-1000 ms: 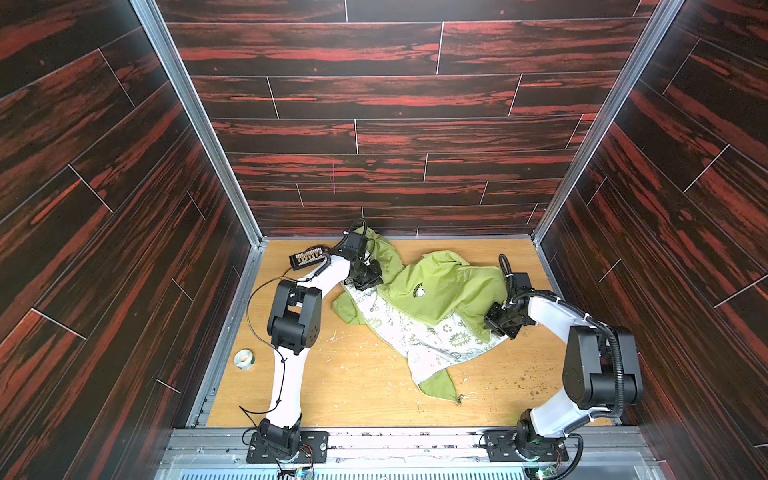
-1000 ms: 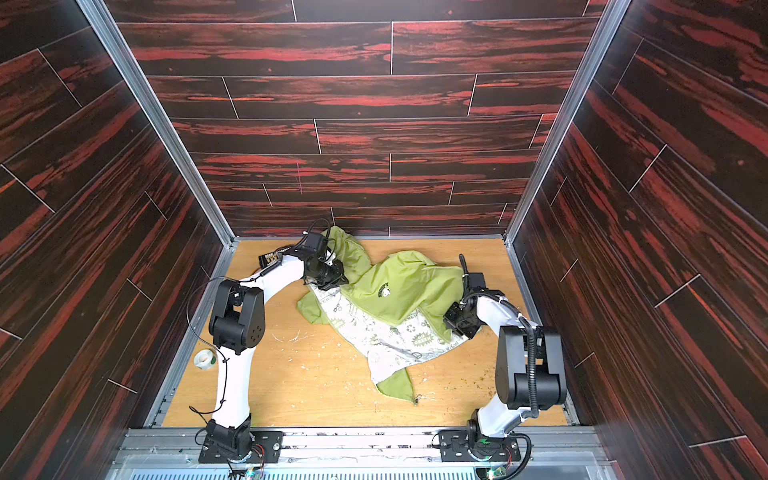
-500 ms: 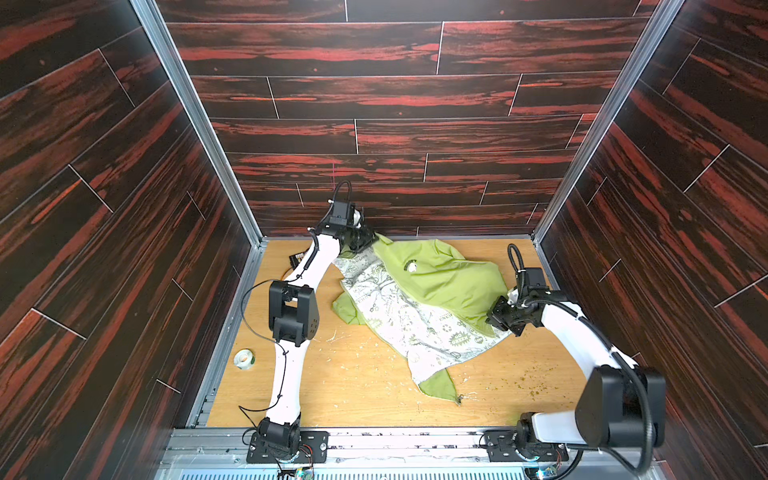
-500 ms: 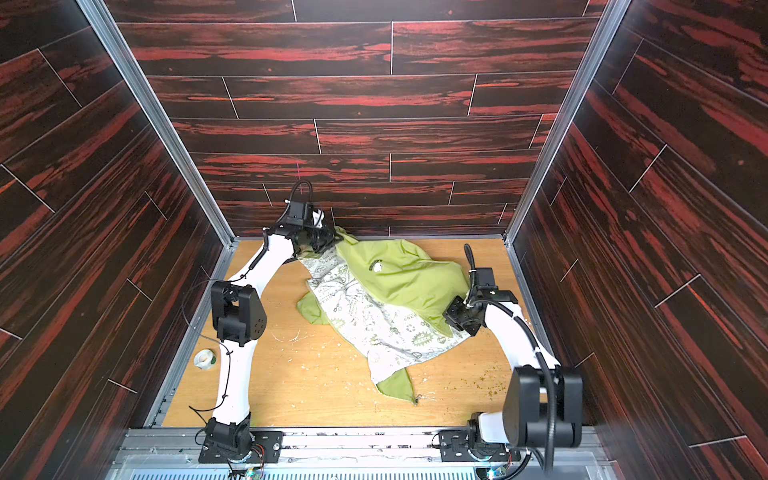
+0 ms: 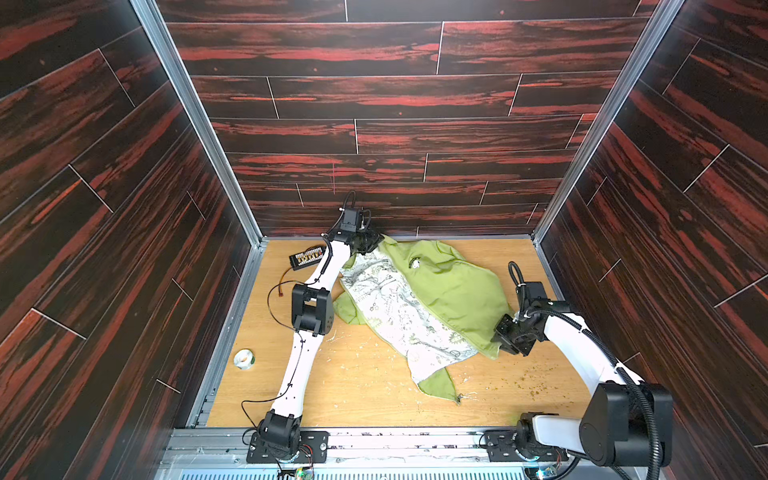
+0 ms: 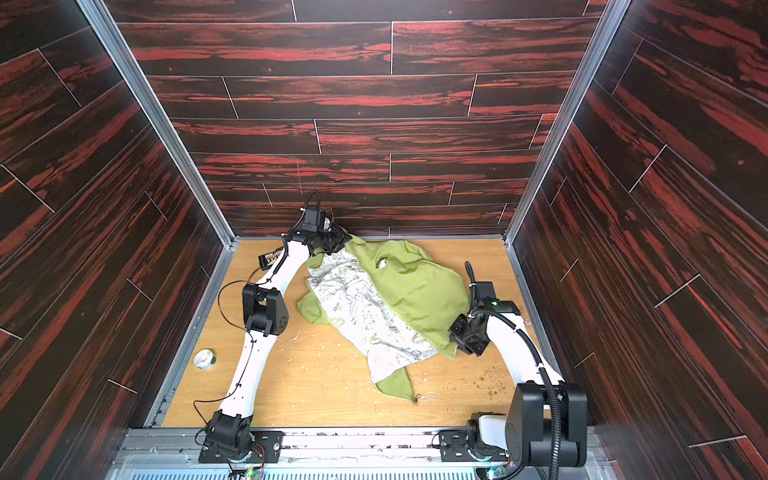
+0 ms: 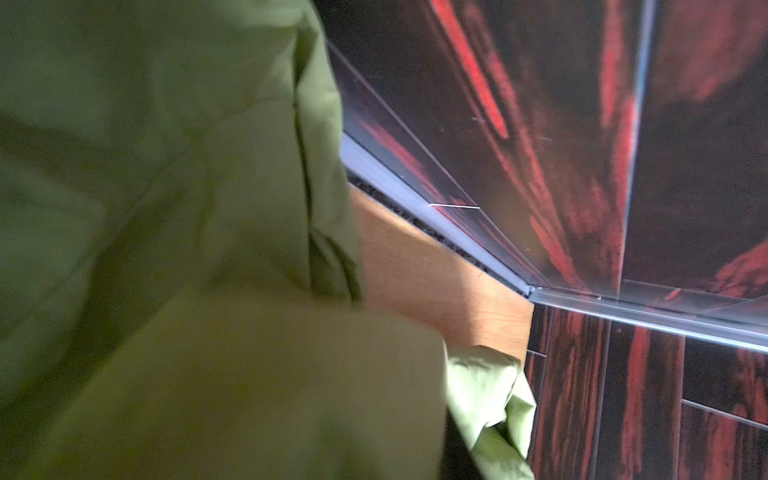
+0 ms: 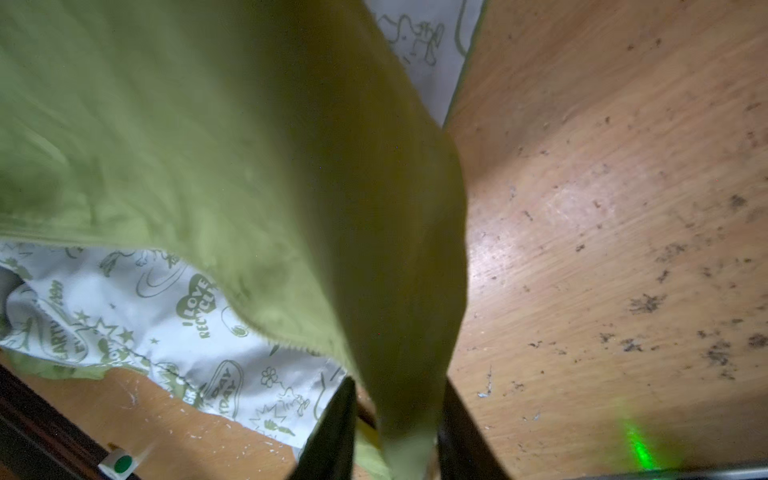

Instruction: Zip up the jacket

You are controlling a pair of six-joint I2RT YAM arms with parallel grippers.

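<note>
Wooden table [image 5: 374, 395] inside a dark panelled enclosure, some crumbs and scuffs on it.

Jacket [image 5: 453, 291] lies across the back and middle of the table, slanting from the back-left corner toward the right. It is open: one green front panel lies flopped over, and the white patterned lining [image 5: 390, 303] faces up beside it. A green flap [image 5: 436, 384] pokes out at the near end. Not zipped at all, and the two front edges are not lined up.

Left gripper [image 5: 372, 241] sits at the jacket's far corner by the back wall, touching or right at the fabric. Its wrist view is partly covered by green cloth and no fingers show, so opening and hold can't be told.

Right gripper [image 5: 505, 340] is at the jacket's right-hand hem. In the right wrist view its fingers [image 8: 336, 428] stand apart with a green fold running between them. Whether they clamp it or it just lies there can't be told.

Zipper teeth [image 8: 291, 347] show along one green edge over the lining.

Small print [image 5: 413, 262] is on the chest. Connector board [image 5: 307, 256] and tape roll [image 5: 244, 358] sit on the left, well clear.

Step, as judged: spreading and flattening the jacket, with zipping not started. Next move calls for laying both fronts flat with the green side up, bringing the zipper edges together at the hem, and finding the slider, which isn't visible here.
</note>
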